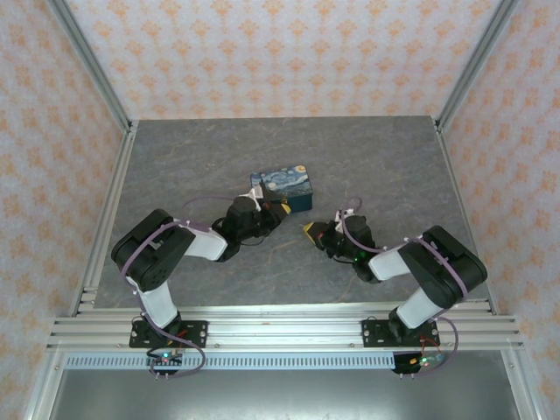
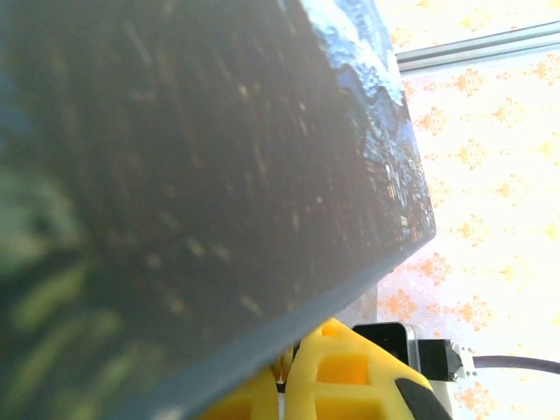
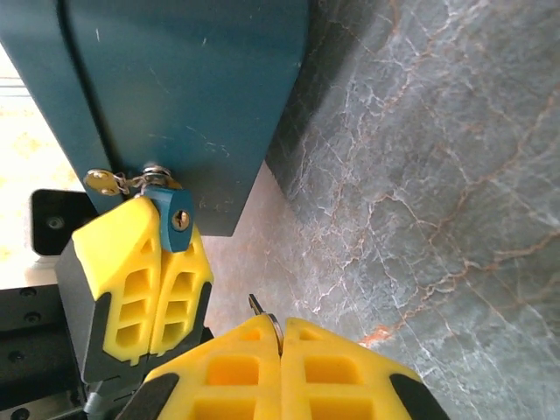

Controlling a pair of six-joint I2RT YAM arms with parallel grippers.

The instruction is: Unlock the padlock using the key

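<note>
The padlock (image 3: 178, 219) is small and dark blue with a brass keyhole facing my right wrist camera. It hangs from a metal hasp (image 3: 157, 172) on the teal side of the swirl-print box (image 1: 282, 186). My left gripper (image 3: 163, 231) is shut on the padlock, yellow fingers (image 3: 131, 271) pressed together beneath it. In the left wrist view that box (image 2: 192, 175) looms close above the left gripper (image 2: 285, 374). My right gripper (image 3: 281, 331) is shut on the key (image 3: 255, 305), whose tip pokes out a short way below and right of the padlock, apart from it.
A small brass piece (image 3: 103, 182) on a ring dangles beside the hasp. The grey marbled tabletop (image 3: 437, 175) stretches to the right of the box. In the top view the two grippers, left (image 1: 278, 208) and right (image 1: 312, 231), face each other in front of the box.
</note>
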